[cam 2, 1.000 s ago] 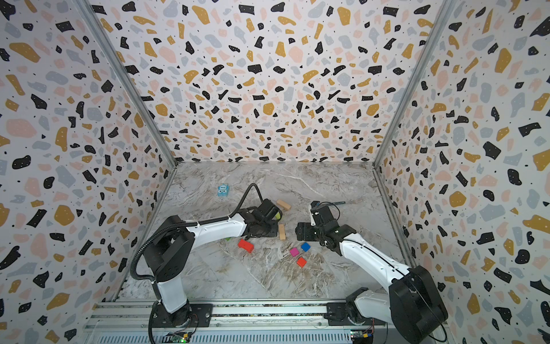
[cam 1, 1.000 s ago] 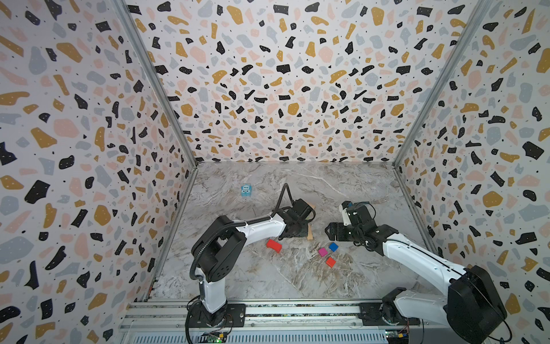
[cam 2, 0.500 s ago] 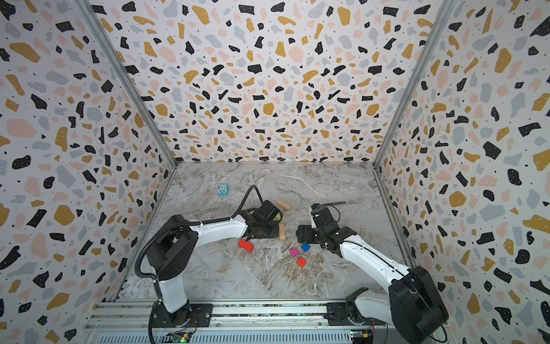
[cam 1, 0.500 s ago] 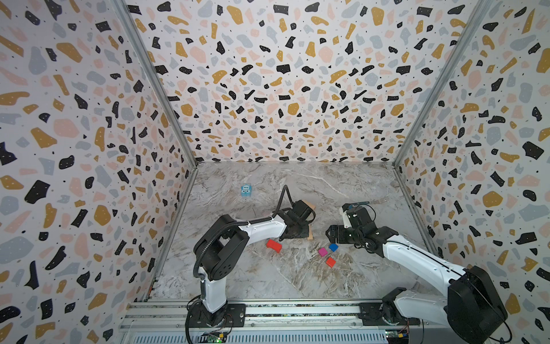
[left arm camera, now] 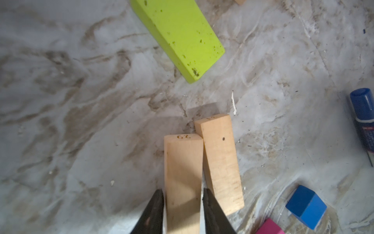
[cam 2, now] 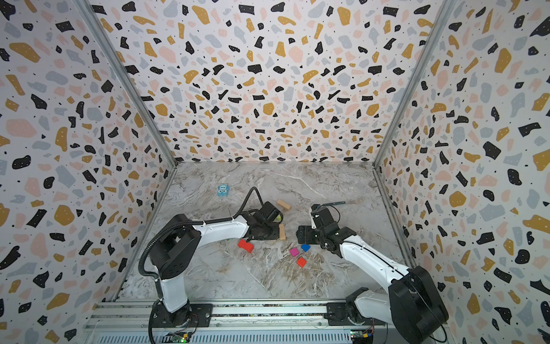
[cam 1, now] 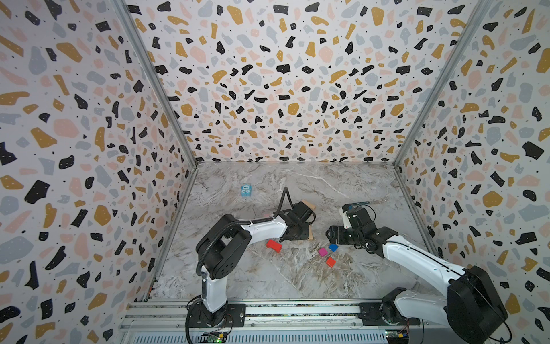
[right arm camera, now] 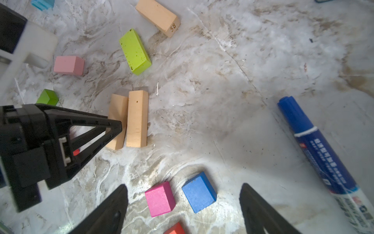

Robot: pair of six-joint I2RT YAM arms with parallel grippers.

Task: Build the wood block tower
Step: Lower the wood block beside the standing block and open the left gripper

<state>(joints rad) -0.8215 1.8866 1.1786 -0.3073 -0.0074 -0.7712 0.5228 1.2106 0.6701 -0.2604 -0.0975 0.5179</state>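
Note:
My left gripper is shut on a tan wood block lying low on the floor, side by side with a second tan block. A lime-green block lies beyond them. My right gripper hangs open over the magenta cube and blue cube, touching neither. The orange-red cube sits beside them. A third tan block, a pink block and a small green block lie scattered. The red oblong lies by the left forearm. No tower shows in any view.
A blue-capped marker pen lies on the marble floor to the right of the cubes. A pale blue box with cartoon eyes stands toward the back left. Speckled walls close in three sides.

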